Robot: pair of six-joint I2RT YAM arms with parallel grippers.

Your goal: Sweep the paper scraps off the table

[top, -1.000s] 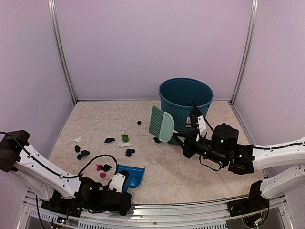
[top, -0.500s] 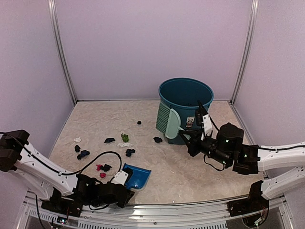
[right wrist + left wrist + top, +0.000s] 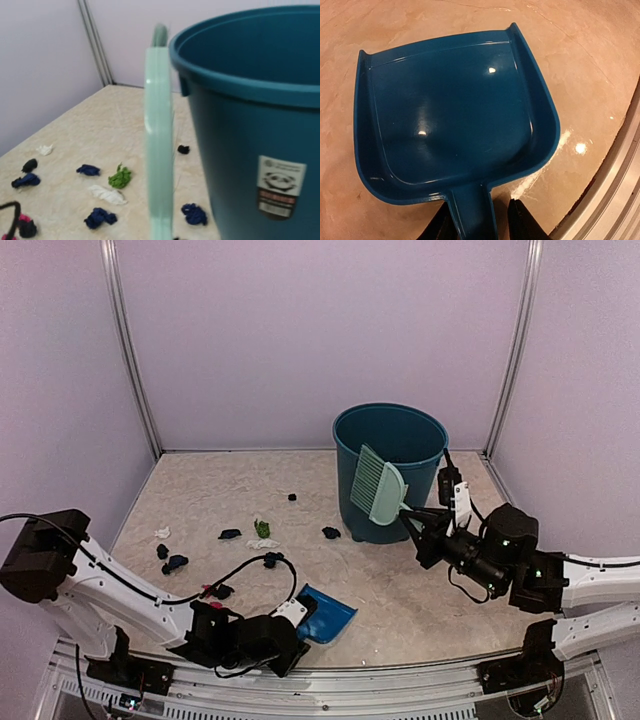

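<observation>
Paper scraps point(image 3: 230, 534) lie loose on the table point(image 3: 370, 575), every visible one outside both containers

Main cluster sits left of centre: a white bit and two dark ones far left, one black, a green one point(image 3: 262, 529) just beside a white one, a pink-and-black pair close to the left arm's cable. One black bit lies alone further back. One navy bit point(image 3: 331, 533) is just left of the bin's foot

Bin point(image 3: 390, 440): teal, upright, back right of the table, panda label point(image 3: 280, 187) on its side. Inner wall shows plain teal, floor is hidden in both views that see it

Dustpan point(image 3: 326, 613): blue, near the front rail point(image 3: 400, 672), mouth facing away from the left claw point(image 3: 480, 225). Wrist view shows its inside as glossy blue plastic with light glints. Nearest scraps are to its left, not touching it

Left claw: fingers on either side of the dustpan handle, part open

Right claw point(image 3: 412, 518): clamped on the handle of the pale green brush point(image 3: 378, 485). Brush is raised off the table, tilted, its head overlapping the bin's front wall in the top view. Right wrist view has it edge-on, just left of the bin rim; can't tell whether it touches the bin
</observation>
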